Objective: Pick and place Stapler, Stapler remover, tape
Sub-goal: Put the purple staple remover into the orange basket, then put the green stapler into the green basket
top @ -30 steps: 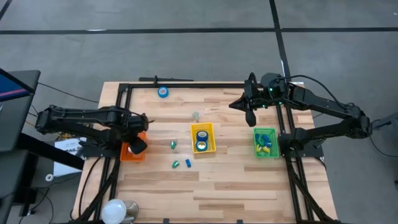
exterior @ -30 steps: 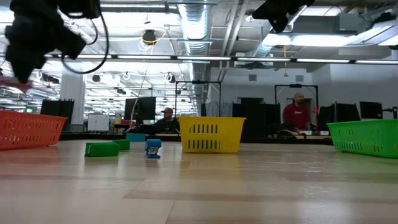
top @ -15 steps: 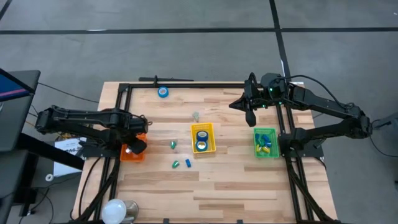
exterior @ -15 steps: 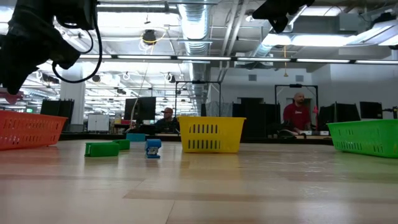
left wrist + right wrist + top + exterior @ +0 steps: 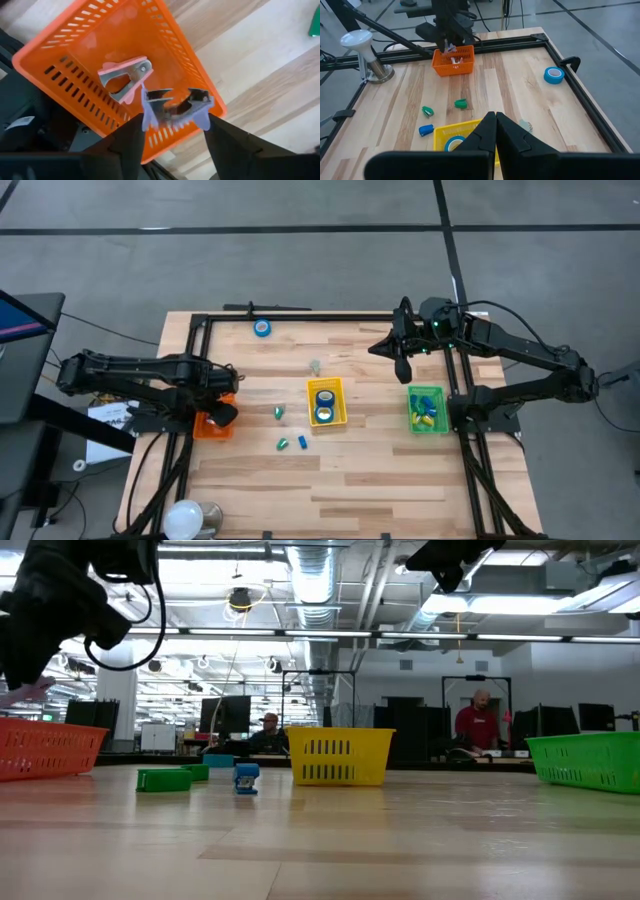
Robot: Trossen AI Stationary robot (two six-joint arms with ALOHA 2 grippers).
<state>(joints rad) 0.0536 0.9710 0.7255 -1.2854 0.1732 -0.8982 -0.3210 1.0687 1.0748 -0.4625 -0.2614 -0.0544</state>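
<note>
Left gripper point(image 5: 172, 117) over the orange basket point(image 5: 60, 55), fingers spread, a lilac staple remover point(image 5: 175, 106) between them, apparently just let go; cannot tell if still touching. A pink staple remover point(image 5: 125, 77) already lies inside

Right gripper point(image 5: 403, 358) pressed together, empty, hanging above the table point(image 5: 380, 470) near the green basket point(image 5: 427, 409), which holds several pieces

Yellow basket point(image 5: 326, 401) at centre holds tape rolls point(image 5: 325, 395). Left to do, by my reading: one blue tape roll point(image 5: 262, 328) at the far edge, three small pieces point(image 5: 290, 442) and a pale item point(image 5: 315, 366) loose on the wood
</note>
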